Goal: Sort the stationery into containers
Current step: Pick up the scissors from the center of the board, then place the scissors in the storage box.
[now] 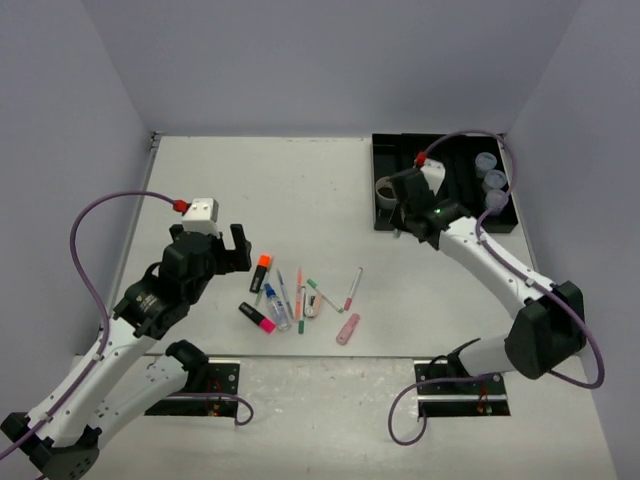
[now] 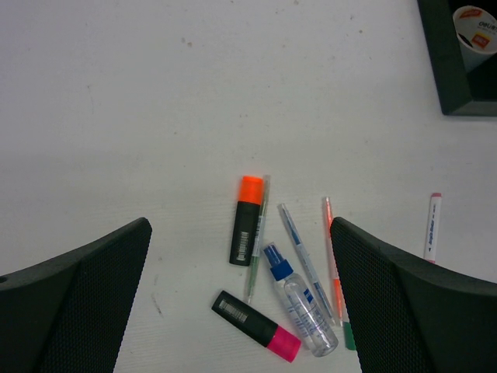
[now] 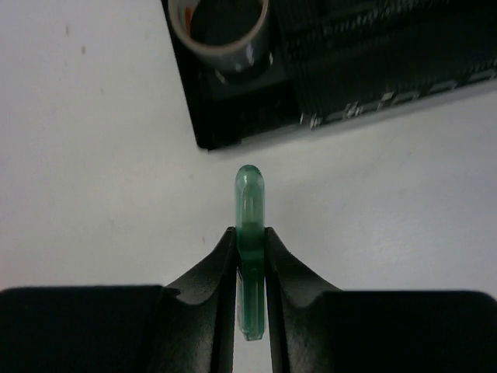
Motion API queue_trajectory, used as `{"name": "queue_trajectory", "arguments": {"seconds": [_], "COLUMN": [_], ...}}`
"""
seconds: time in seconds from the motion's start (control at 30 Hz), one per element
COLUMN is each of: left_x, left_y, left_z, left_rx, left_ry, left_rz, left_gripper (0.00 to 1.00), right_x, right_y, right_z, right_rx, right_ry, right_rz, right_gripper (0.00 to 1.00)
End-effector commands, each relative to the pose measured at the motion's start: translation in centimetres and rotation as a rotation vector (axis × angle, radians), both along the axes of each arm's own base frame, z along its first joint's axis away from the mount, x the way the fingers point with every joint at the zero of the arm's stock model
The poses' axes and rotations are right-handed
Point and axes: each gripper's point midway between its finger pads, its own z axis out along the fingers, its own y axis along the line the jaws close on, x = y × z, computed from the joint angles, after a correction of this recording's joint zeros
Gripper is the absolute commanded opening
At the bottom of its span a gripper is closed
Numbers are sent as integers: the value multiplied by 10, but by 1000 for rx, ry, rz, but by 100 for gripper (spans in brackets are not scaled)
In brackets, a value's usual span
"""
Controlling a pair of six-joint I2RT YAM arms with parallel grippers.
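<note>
With the right tool (image 3: pixel 250 235) clamped on the green pen (image 3: pixel 248 194), we align it lengthwise over a tray (image 3: pixel 241 124) slot before releasing; the left tool (image 2: pixel 239 233) stands apart.

Legible text: none. Print too small to be read is noted on the tape roll (image 2: pixel 475 31) at 1 o'clock and on the orange highlighter (image 2: pixel 246 229) near centre.

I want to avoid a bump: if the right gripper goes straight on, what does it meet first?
Likely the black tray's near wall, just before the tape roll; the held green pen would touch first. Height is unclear.
</note>
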Motion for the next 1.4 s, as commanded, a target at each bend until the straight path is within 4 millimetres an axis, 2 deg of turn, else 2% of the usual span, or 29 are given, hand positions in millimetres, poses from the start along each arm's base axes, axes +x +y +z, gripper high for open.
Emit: {"name": "queue_trajectory", "arguments": {"seconds": [0.0, 0.13, 0.23, 0.3, 0.4, 0.53, 0.77, 0.93, 0.97, 1.0, 1.03, 1.2, 1.23, 1.37], "left_x": [4, 3, 3, 3, 4, 3, 3, 3, 3, 2, 2, 1, 1, 1], "left_y": [1, 2, 1, -2, -3, -2, -1, -1, -2, -2, -2, -2, -3, -3], "left_z": [10, 13, 12, 9, 8, 8, 10, 11, 11, 11, 12, 12, 13, 13], "left_rx": [2, -5, -5, -1, 4, 4, 2, -3, -3, -5, -7, -9, -10, -10], "left_ry": [-44, -53, -51, -42, -35, -39, -43, -47, -47, -49, -51, -52, -53, -54], "left_rz": [0, 3, -3, -13, -16, -13, -9, -12, -14, -16, -17, -22, -23, -22], "left_gripper": [100, 100, 100, 100, 100, 100, 100, 100, 100, 100, 100, 100, 100, 100], "right_x": [65, 121, 154, 178, 202, 215, 225, 229, 229, 229, 230, 229, 229, 220], "right_y": [-46, -69, -85, -85, -89, -90, -81, -78, -78, -78, -79, -79, -80, -80], "right_z": [37, 28, 19, 23, 0, -35, -58, -77, -80, -82, -82, -70, -62, -29], "right_rx": [-156, -239, -243, -262, -304, -264, -221, -216, -217, -217, -216, -217, -219, -204], "right_ry": [-61, -26, -7, -10, 33, 107, 126, 159, 165, 168, 170, 156, 145, 113], "right_rz": [106, 97, 101, 152, 184, 212, 245, 258, 258, 257, 251, 243, 238, 208], "right_gripper": [0, 0, 0, 0, 0, 3, 5, 11, 12, 19, 31, 44, 49, 52]}}
